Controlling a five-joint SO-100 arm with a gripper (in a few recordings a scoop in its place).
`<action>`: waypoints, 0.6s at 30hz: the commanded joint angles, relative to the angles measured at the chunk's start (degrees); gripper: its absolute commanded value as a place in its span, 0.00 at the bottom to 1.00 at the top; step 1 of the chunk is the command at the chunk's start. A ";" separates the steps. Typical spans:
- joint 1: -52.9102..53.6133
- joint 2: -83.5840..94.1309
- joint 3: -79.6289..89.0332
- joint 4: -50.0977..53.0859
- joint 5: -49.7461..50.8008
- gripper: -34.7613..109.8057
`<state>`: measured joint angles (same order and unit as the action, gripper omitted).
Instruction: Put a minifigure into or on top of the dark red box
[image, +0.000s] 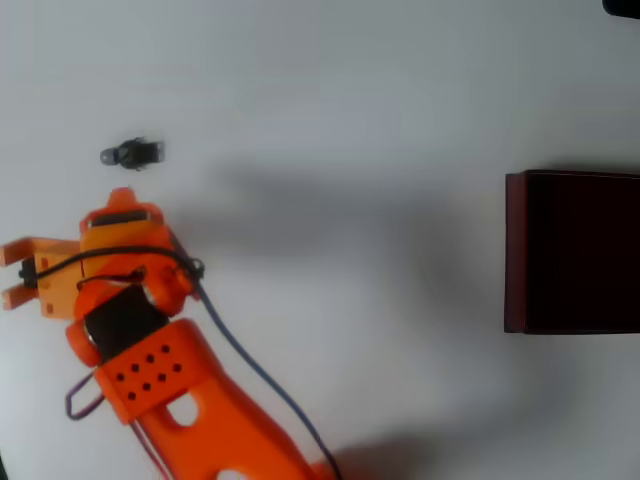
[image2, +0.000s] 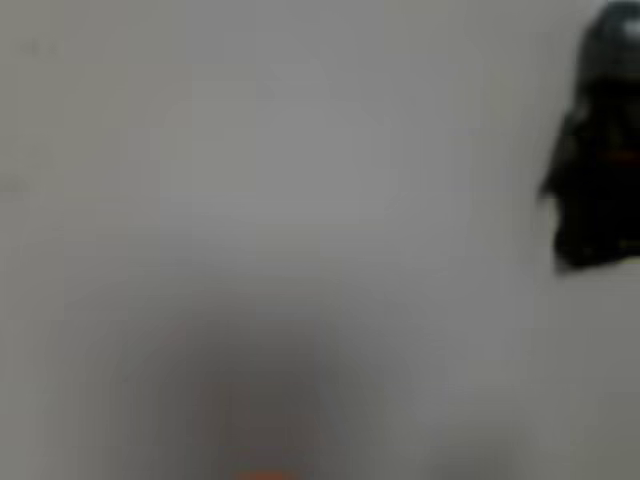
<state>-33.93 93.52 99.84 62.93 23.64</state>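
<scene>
The pale table (image: 380, 90) is bare between the lying minifigure (image: 133, 153), just beyond my arm, and the dark red box (image: 515, 250), well apart. Whether my jaws are apart, I cannot tell.

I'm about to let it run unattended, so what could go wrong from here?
The minifigure lies on its side beside the gripper, not between the fingers; a close now would likely miss. It is tiny, so a nudge could knock it away. The box sits far across the table at the overhead view's right edge, so a weak pinch might drop the figure on the way.
</scene>
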 joint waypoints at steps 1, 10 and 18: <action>1.32 -2.29 -5.71 0.70 -2.37 0.39; 4.31 -13.01 -15.47 1.76 -6.15 0.39; 4.66 -24.87 -30.85 8.88 -8.44 0.40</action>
<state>-29.36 70.49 75.94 68.64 15.56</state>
